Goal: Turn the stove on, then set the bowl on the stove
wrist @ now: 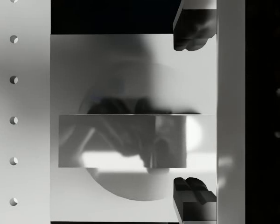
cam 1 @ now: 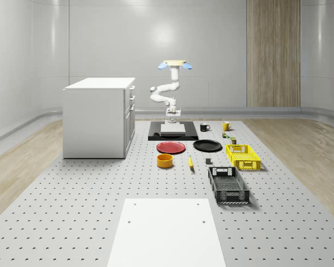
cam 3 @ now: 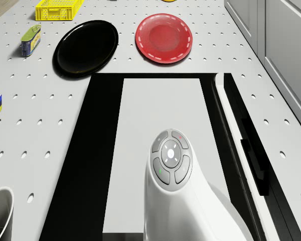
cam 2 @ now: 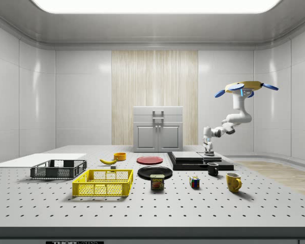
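The stove (cam 1: 172, 135) is a black slab with a pale grey top plate (cam 3: 160, 110), standing at the back of the table. The orange bowl (cam 1: 165, 161) sits on the table in front of it, beside the red plate, and shows as bowl (cam 2: 120, 156) in the side view. The drone (cam 1: 175, 64) hovers high behind the stove, also seen as drone (cam 2: 246, 87). Its white arm (cam 3: 170, 160) bends down to the stove. My gripper (wrist: 194, 114) is open just above the plate, near one side edge, with the stove's raised knob between its dark fingertips (wrist: 193, 32).
A white cabinet (cam 1: 98, 117) stands on the whole-scene view's left of the stove. A red plate (cam 1: 171, 147), black plate (cam 1: 207, 146), banana (cam 1: 190, 162), yellow crate (cam 1: 243, 156) and black crate (cam 1: 228, 185) lie in front. Two mugs (cam 1: 204, 127) sit beside the stove.
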Controlling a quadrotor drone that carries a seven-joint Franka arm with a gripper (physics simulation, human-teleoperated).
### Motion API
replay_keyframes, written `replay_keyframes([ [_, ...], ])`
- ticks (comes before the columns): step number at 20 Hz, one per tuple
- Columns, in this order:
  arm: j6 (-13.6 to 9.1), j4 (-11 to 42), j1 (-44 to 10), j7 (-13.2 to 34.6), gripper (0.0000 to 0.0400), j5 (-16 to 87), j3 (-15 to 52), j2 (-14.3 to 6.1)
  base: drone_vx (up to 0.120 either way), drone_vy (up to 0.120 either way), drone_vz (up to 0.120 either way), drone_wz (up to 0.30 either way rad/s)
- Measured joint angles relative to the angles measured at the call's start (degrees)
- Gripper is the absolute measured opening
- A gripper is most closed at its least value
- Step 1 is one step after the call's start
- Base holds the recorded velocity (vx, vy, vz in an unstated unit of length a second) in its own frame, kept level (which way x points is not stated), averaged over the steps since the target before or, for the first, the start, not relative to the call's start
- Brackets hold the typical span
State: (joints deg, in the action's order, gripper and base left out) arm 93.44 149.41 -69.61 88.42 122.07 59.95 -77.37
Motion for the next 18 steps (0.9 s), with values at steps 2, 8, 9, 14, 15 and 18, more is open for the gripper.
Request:
replay_keyframes([
  [2, 0.26, -0.32, -0.23, 0.02, 0.0400, 0.19, -0.23, 0.02, 0.000, 0.000, 0.000, 0.000],
  [8, 1.08, -1.06, -0.25, -0.44, 0.0400, 0.51, -0.76, -0.21, 0.000, 0.000, 0.000, 0.000],
  [9, 1.28, -1.24, -0.29, -0.50, 0.0400, 0.67, -0.96, -0.22, 0.000, 0.000, 0.000, 0.000],
  [14, 1.86, -1.82, -0.49, -0.64, 0.0400, 1.06, -1.49, -0.25, 0.000, 0.000, 0.000, 0.000],
  [15, 1.87, -2.08, -0.71, -0.65, 0.0400, 1.02, -1.40, -0.15, 0.000, 0.000, 0.000, 0.000],
  [18, 1.87, -2.78, -1.36, -0.67, 0.0400, 0.84, -1.11, 0.13, 0.000, 0.000, 0.000, 0.000],
])
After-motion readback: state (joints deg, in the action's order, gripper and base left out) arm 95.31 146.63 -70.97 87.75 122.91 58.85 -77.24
